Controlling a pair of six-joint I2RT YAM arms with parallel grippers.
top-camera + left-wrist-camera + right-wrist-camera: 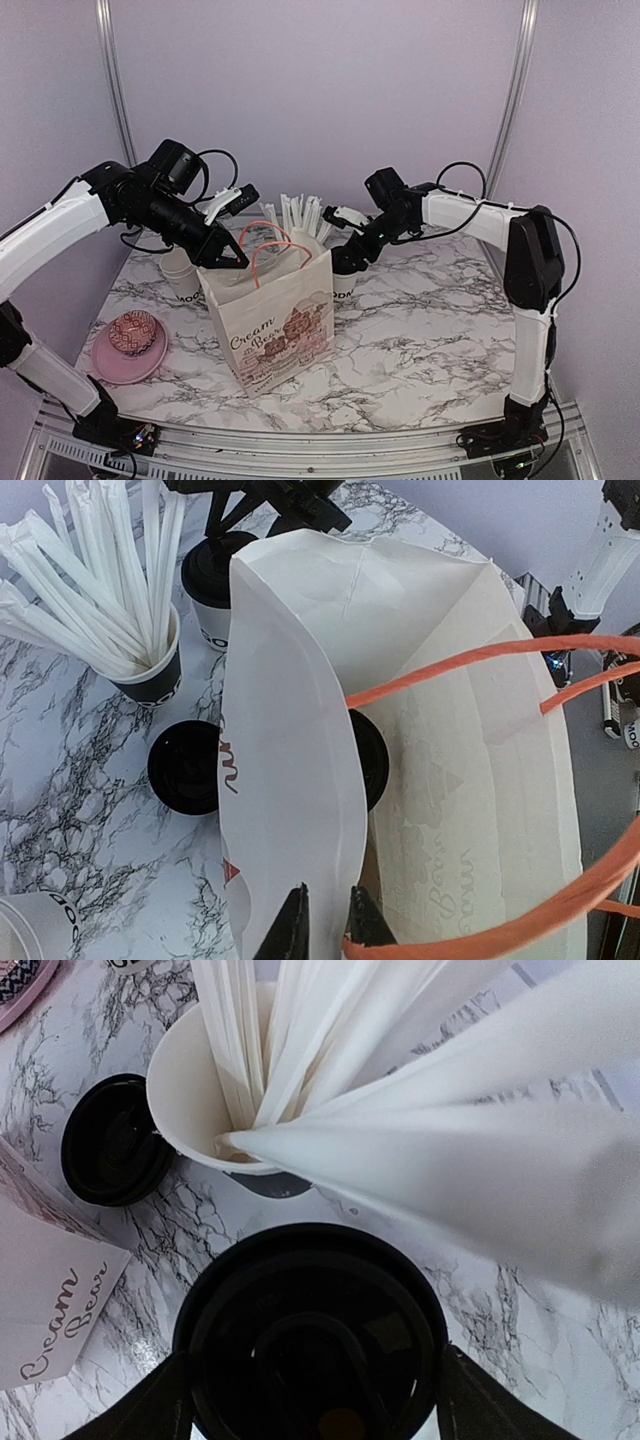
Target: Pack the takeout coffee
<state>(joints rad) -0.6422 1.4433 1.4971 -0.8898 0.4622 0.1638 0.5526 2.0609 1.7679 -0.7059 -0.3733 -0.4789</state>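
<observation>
Marbled counter (420,330) before plain lilac walls; the step looks like seizing a lidded coffee cup (310,1330) standing behind the paper bag (275,320), beside the cup of straws (150,685); next it needs closing, lifting, and clearing the bag's rim; right end effector (320,1400) spread wide about the lid, no firm grip visible; left end effector (328,930) narrowly parted astride the bag's rim, whether pinching I cannot tell; another black lid (368,760) seemingly inside the bag.

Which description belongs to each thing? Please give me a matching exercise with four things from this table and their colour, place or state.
Things:
1 paper bag
2 plate
3 black cup
4 right tool

Descriptions:
a pink
b on both sides of a lidded cup
c has orange handles
d holds white straws

Pairs: 1-c, 2-a, 3-d, 4-b.
</observation>
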